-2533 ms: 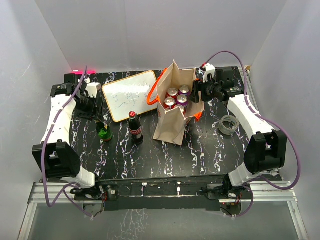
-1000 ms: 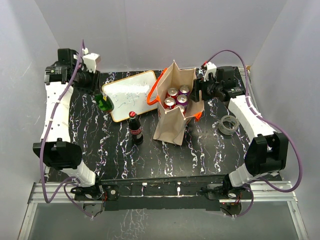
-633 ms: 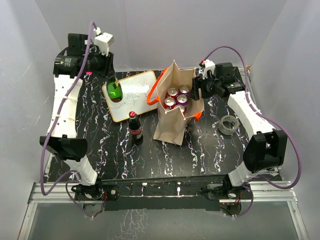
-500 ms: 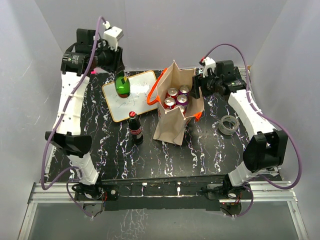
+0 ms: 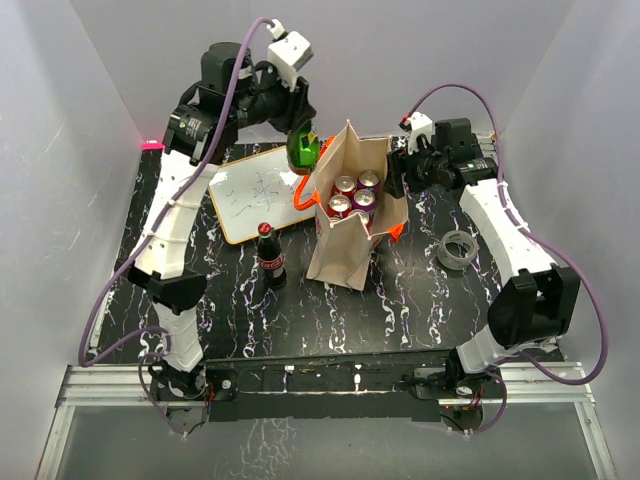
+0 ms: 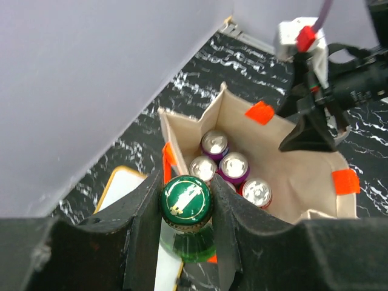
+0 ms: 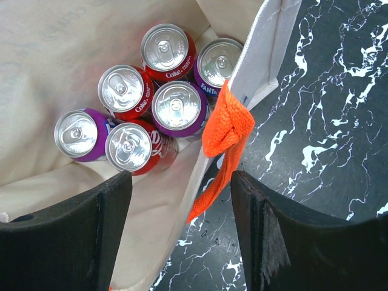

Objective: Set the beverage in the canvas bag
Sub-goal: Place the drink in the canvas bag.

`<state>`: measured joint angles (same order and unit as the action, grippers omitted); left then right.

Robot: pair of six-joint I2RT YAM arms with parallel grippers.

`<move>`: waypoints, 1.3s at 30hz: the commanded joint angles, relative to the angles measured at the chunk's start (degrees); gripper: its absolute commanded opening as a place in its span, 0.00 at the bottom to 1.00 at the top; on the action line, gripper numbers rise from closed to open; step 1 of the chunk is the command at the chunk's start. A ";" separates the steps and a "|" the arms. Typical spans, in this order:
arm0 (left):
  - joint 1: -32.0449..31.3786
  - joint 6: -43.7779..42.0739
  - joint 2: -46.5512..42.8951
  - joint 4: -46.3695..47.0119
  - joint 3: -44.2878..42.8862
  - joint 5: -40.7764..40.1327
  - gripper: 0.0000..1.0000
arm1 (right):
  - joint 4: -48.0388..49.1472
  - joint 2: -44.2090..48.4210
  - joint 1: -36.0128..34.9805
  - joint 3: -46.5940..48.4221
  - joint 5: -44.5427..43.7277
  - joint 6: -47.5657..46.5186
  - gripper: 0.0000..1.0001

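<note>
One green glass bottle [image 6: 186,201] hangs upright, long axis vertical, clamped at the neck by the left gripper [image 6: 185,209], just outside the canvas bag [image 5: 343,255]'s far-left rim. The mouth lies rightward. The right gripper [image 7: 176,236] stands open astride the bag's right wall, gripping nothing.

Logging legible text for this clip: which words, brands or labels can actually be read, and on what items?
"Coke": upper red can inside the canvas bag.
"Coke": left red can; smaller print after it is unreadable.
"Fanta": purple can beside the orange handle.
Whiteboard: faint scribbles, unreadable.
Green bottle: cap emblem only, lettering too small.
Cola bottle: label too small.
</note>
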<state>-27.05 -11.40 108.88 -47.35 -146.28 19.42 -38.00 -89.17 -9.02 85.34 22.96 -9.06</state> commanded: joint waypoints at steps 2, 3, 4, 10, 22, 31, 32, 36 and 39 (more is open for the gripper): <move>-7.66 -4.64 0.05 11.26 -6.51 -3.81 0.00 | -0.26 4.05 -0.23 4.08 -0.06 -1.33 0.69; -8.89 -5.39 0.58 11.28 -6.58 -4.27 0.00 | -0.44 4.46 -0.23 4.32 0.26 -1.53 0.69; -9.80 -5.64 0.94 11.39 -6.57 -4.45 0.00 | -0.37 5.03 -0.29 4.32 0.39 -1.71 0.69; -12.50 -4.26 4.35 12.41 -6.67 -3.19 0.00 | -0.12 9.17 -0.30 3.26 1.25 -2.28 0.69; -15.66 -2.90 5.03 10.55 0.09 4.83 0.00 | 3.52 14.30 0.07 -5.43 -1.72 0.68 0.69; -15.75 -1.98 1.26 8.00 8.17 6.70 0.00 | 5.68 16.92 2.61 -9.41 -0.98 2.08 0.69; -15.75 -1.57 1.07 7.90 8.80 7.08 0.00 | 5.67 17.18 2.60 -9.67 -1.07 2.19 0.69; -15.75 -0.52 0.97 7.14 9.69 8.75 0.00 | 6.00 18.00 2.85 -10.96 -1.39 2.62 0.69; -15.75 0.68 0.92 6.69 10.02 10.17 0.00 | 6.53 18.47 3.11 -11.86 -1.34 3.14 0.70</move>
<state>-42.54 -12.88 118.45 -45.32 -134.85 24.51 -35.40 -72.99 -6.37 74.81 22.17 -7.14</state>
